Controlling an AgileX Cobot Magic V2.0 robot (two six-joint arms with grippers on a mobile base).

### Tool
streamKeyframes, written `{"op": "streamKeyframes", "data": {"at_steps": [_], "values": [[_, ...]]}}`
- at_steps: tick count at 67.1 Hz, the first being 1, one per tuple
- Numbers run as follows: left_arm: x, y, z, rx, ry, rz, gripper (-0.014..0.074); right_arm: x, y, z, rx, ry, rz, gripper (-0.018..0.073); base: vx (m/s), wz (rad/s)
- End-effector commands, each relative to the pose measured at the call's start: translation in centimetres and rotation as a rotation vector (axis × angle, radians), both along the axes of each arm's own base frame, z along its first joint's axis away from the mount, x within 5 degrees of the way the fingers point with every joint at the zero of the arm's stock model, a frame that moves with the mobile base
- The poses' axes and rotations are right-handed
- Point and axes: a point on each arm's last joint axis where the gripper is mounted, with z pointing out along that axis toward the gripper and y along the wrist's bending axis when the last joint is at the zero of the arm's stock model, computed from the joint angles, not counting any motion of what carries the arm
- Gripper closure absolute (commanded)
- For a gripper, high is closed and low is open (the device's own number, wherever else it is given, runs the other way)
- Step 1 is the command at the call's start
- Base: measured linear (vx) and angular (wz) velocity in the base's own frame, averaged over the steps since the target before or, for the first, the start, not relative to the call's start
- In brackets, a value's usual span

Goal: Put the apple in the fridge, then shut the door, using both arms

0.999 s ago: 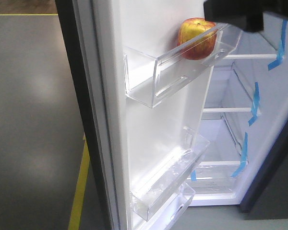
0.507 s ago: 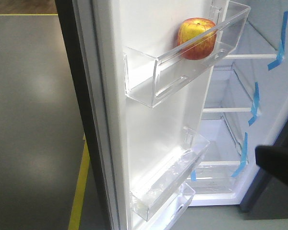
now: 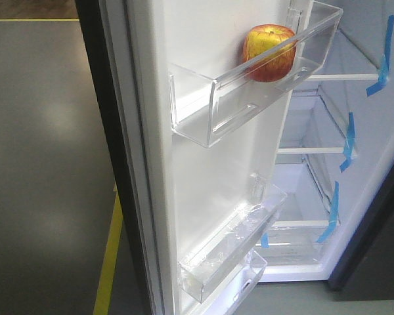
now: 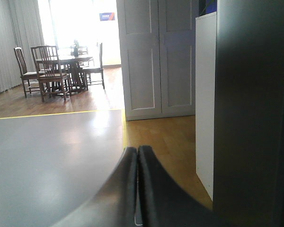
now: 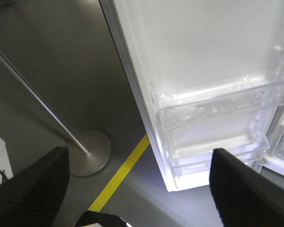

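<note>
Front-facing view, apple (image 3: 269, 52) in door bin (image 3: 213, 111), left jaws seemingly together

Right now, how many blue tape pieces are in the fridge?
4. On the shelves' right ends: top strip, middle strip, lower strip. A small fourth strip sits low, beside the lower clear bin. Others may be hidden.

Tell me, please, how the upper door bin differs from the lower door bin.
The upper door bin holds the apple; the lower door bin shows nothing inside. The upper door bin's front looks smooth, the lower door bin's crinkled. Both are clear plastic on the white inside of the open door.
</note>
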Motion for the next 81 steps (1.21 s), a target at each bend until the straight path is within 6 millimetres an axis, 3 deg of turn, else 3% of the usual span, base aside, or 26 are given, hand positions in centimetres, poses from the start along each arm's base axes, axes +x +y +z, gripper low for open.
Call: {"op": "streamKeyframes", "data": {"at_steps": [1,16,48,57,66,81], "values": [[-0.3,0.0,1.3,-0.016,-0.102,-0.005,0.0603,-0.2,0.1,-0.1,0.046,0.001,-0.005,-0.0017,0.0,0.0],[-0.3,0.0,1.3,-0.016,-0.102,-0.005,0.0603,-0.9,0.0,-2.4,0.021,0.095,0.007,-0.0017,0.0,0.0],[-0.3,0.0,1.4,-0.016,-0.12,-0.005,0.0603,-1.0,0.0,-2.5,0.012,0.113,0.015,-0.0017,0.0,0.0],[-0.4,0.0,1.7,-0.176,-0.138,-0.021,0.0603,-1.0,0.0,-2.5,0.012,0.113,0.015,-0.0017,0.0,0.0],[-0.9,0.0,4.2,-0.225,-0.206,-0.035,0.0603,-1.0,0.0,-2.5,0.012,0.112,0.016,-0.0017,0.0,0.0],[-0.4,0.0,11.6,-0.2,-0.146,-0.032,0.0603,-1.0,0.0,-2.5,0.012,0.112,0.016,-0.0017,0.0,0.0]]}}
